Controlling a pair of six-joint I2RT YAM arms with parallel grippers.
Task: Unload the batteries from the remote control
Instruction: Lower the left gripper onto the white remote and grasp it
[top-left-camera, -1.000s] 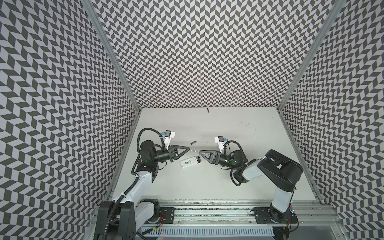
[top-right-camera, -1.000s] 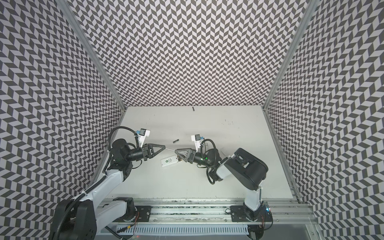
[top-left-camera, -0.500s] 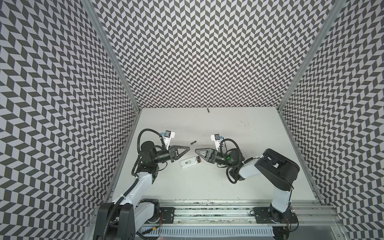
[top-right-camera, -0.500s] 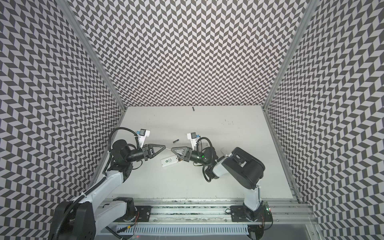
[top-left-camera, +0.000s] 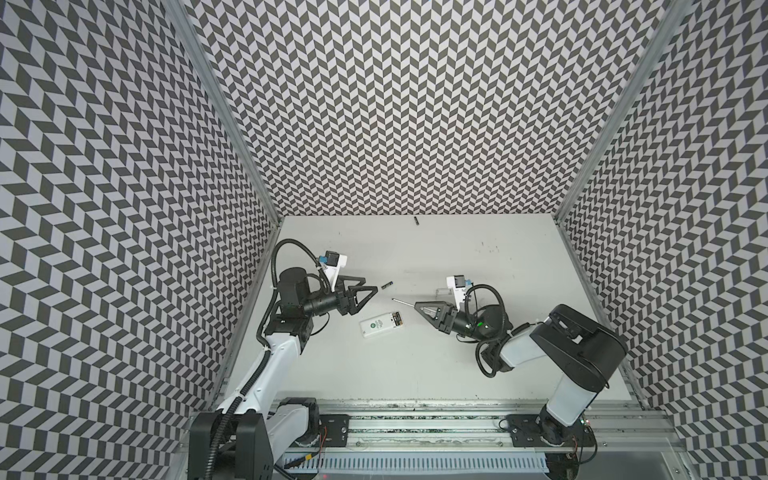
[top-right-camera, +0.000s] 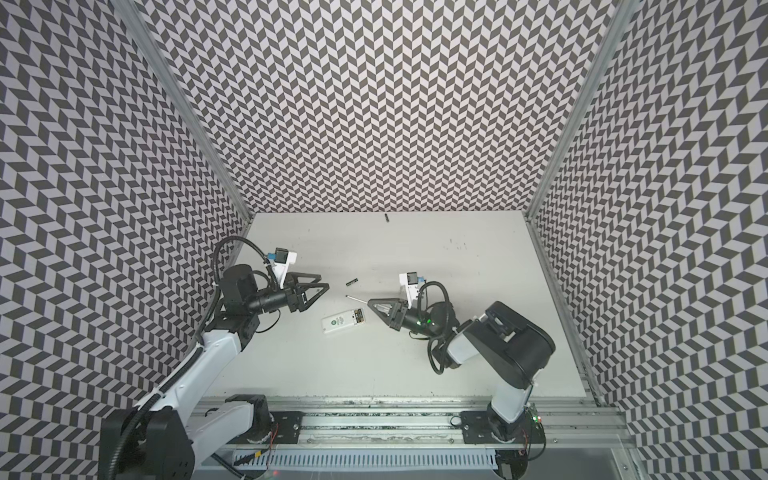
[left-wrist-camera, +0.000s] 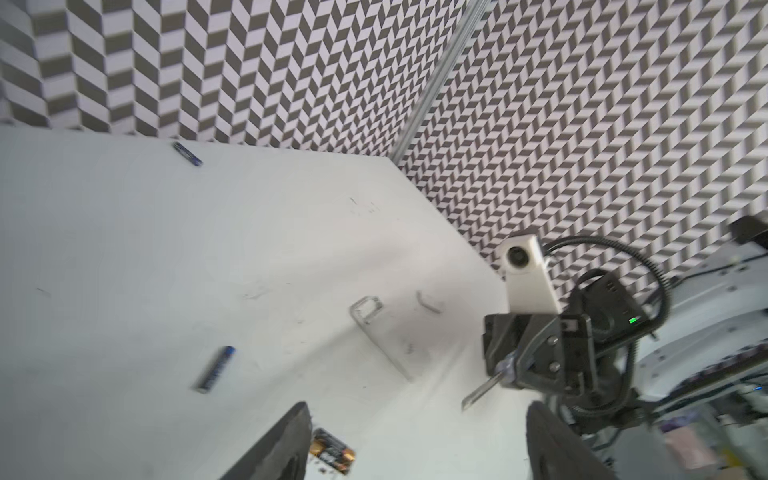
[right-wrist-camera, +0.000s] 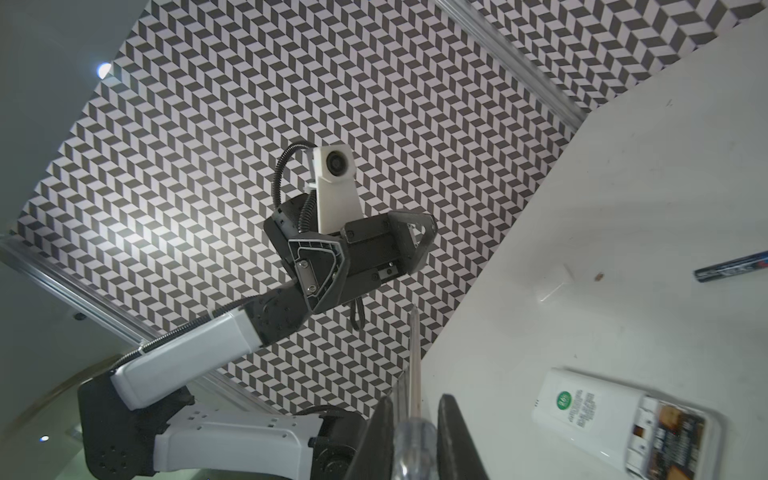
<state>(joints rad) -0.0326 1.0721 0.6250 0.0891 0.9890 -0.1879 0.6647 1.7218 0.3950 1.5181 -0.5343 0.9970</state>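
Observation:
The white remote control (top-left-camera: 380, 331) (top-right-camera: 343, 322) lies face down between my arms with its compartment open; black and gold batteries (right-wrist-camera: 665, 430) (left-wrist-camera: 332, 451) sit in it. One loose battery (top-left-camera: 386, 285) (top-right-camera: 352, 282) (left-wrist-camera: 215, 369) (right-wrist-camera: 731, 268) lies on the table just beyond the left gripper (top-left-camera: 371, 284) (top-right-camera: 324, 280) (left-wrist-camera: 415, 440), which is open and empty. Another battery (top-left-camera: 415, 220) (top-right-camera: 386, 217) (left-wrist-camera: 187, 153) rests by the back wall. The right gripper (top-left-camera: 415, 305) (top-right-camera: 369, 302) (right-wrist-camera: 415, 415) is shut on a clear-handled screwdriver (right-wrist-camera: 413, 365) (left-wrist-camera: 482, 390), its shaft pointing at the left gripper.
A clear battery cover (left-wrist-camera: 376, 332) (top-left-camera: 442, 292) lies flat on the white table (top-left-camera: 478, 361) near the right wrist. Patterned walls close in the left, back and right sides. A metal rail (top-left-camera: 415, 419) runs along the front edge.
The right gripper shut on the screwdriver's handle, then the left gripper opened and let go of it. The right arm drew back to the right with the screwdriver.

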